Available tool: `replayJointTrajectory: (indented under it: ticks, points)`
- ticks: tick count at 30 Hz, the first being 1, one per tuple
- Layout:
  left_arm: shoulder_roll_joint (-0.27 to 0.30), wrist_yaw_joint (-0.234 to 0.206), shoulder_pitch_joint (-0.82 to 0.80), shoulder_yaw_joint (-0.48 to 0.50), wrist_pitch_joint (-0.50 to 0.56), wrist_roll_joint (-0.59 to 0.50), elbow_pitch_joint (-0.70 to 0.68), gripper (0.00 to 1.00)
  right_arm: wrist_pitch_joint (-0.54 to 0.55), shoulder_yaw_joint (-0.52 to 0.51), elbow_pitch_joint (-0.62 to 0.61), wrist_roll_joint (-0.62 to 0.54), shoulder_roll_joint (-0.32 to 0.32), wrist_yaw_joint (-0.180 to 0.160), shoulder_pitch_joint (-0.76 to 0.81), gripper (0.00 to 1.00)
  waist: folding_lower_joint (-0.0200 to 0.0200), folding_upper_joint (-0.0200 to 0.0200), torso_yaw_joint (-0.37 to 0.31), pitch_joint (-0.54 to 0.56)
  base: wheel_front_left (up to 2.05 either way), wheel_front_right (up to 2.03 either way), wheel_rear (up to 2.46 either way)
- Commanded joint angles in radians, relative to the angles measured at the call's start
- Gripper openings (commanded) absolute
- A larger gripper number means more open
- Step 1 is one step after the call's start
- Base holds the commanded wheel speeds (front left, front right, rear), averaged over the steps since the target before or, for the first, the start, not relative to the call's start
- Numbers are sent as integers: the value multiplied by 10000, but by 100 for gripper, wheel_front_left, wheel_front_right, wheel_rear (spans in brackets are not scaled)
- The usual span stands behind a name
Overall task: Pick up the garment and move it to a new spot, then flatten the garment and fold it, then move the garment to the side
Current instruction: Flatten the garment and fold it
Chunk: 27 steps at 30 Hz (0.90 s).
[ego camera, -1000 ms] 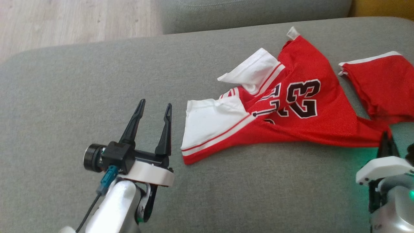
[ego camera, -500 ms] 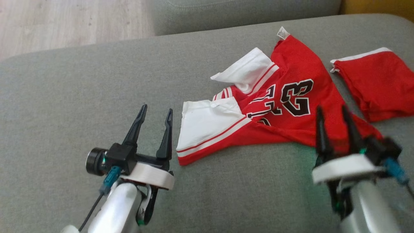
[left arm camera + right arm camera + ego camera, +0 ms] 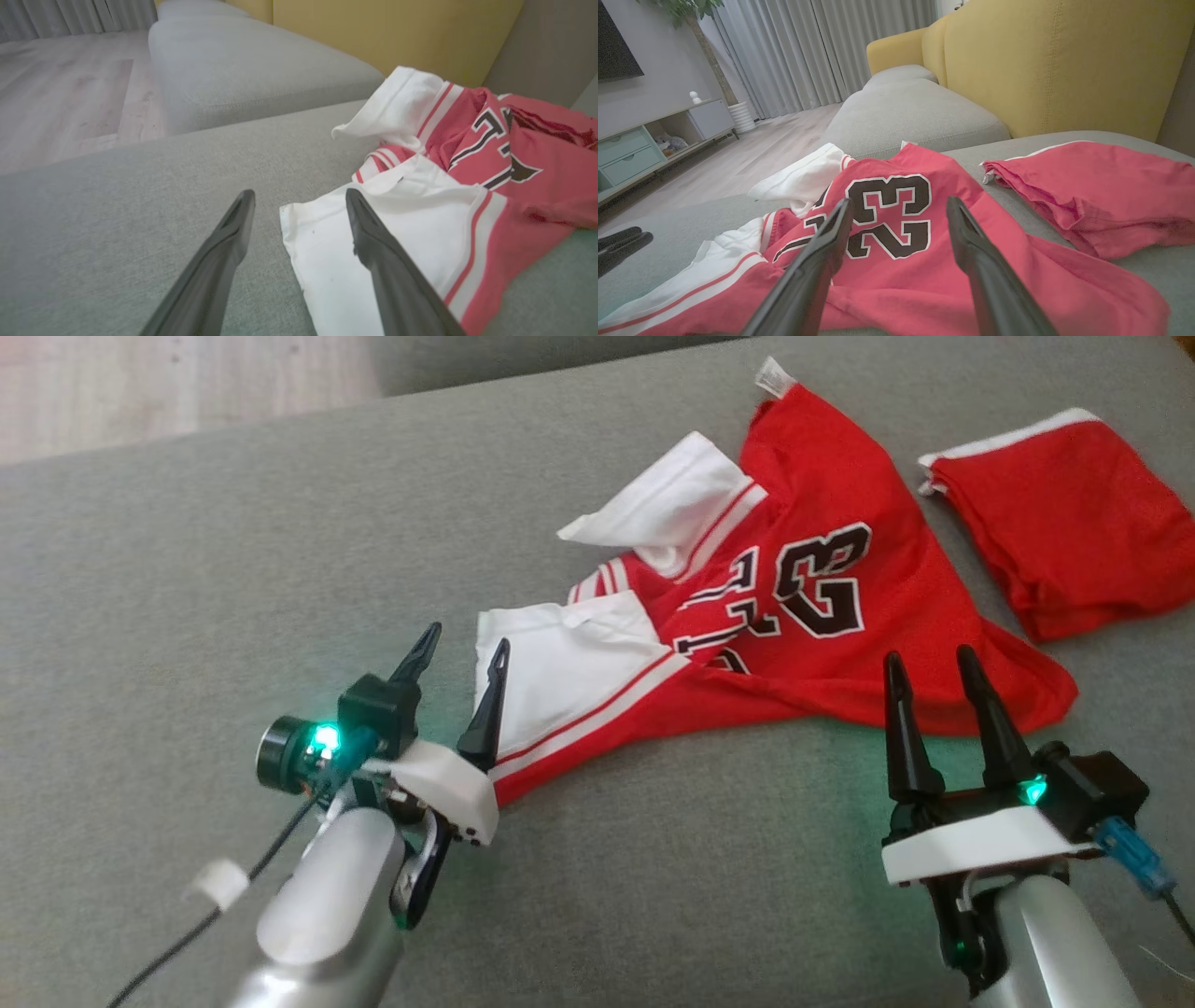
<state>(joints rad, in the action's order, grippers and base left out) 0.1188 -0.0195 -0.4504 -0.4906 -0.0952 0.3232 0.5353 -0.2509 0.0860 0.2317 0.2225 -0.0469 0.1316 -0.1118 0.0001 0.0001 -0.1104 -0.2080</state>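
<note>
The garment (image 3: 803, 635) is a red jersey with white sleeves and a black 23, lying crumpled on the grey sofa cushion (image 3: 233, 551). My left gripper (image 3: 464, 647) stands open just left of the garment's white sleeve (image 3: 383, 242), its right finger tip at the sleeve's edge, with nothing between the fingers. Near the garment's lower right corner my right gripper (image 3: 932, 658) is open, holding nothing. The right wrist view has the garment (image 3: 896, 261) spread under and beyond the fingers.
A second folded red piece (image 3: 1055, 523) with a white trim lies to the right of the jersey (image 3: 1101, 196). Wooden floor (image 3: 140, 392) lies beyond the cushion's far left edge. A yellow sofa back (image 3: 1041, 65) rises behind.
My right gripper has let go of the garment's lower right corner, opened and come into fuller view. The head camera has tilted, shifting the whole scene up and left.
</note>
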Motion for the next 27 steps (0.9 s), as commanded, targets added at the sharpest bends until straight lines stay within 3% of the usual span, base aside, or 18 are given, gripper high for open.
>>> replayJointTrajectory:
  ticks: [1, 7, 19, 23, 24, 25, 26, 27]
  points:
    - [117, 78, -518, 223, 184, -44, 10, 100, -108, 249, -380, 110, -33, -9, -299, 100, -1, -1, -175, -152, 0, 0, 0]
    - [217, 189, -1218, 155, 642, -53, 1222, 100, -108, 289, -361, 161, -33, -9, -356, 100, -1, -1, -474, -409, 0, 0, 0]
    - [250, 529, -2062, 205, 543, 185, 2725, 100, -108, 402, -293, 285, -33, -9, -431, 100, -1, -1, -855, -667, 0, 0, 0]
    - [214, 858, -2288, 102, 755, 322, 3150, 100, -108, 451, -267, 361, -33, -9, -445, 100, -1, -1, -977, -713, 0, 0, 0]
    - [195, 971, -2316, 41, 815, 362, 3217, 84, -108, 433, -252, 378, -33, -9, -442, 100, -1, -1, -999, -718, 0, 0, 0]
    - [177, 1079, -2335, -37, 854, 395, 3259, 32, -108, 408, -233, 389, -33, -9, -438, 100, -1, -1, -1017, -718, 0, 0, 0]
    - [161, 1171, -2343, -114, 878, 434, 3289, 4, -108, 383, -209, 403, -33, -9, -434, 100, -1, -1, -1030, -712, 0, 0, 0]
    - [154, 1243, -2349, -191, 881, 466, 3305, 0, -108, 365, -185, 412, -33, -9, -434, 100, -1, -1, -1038, -702, 0, 0, 0]
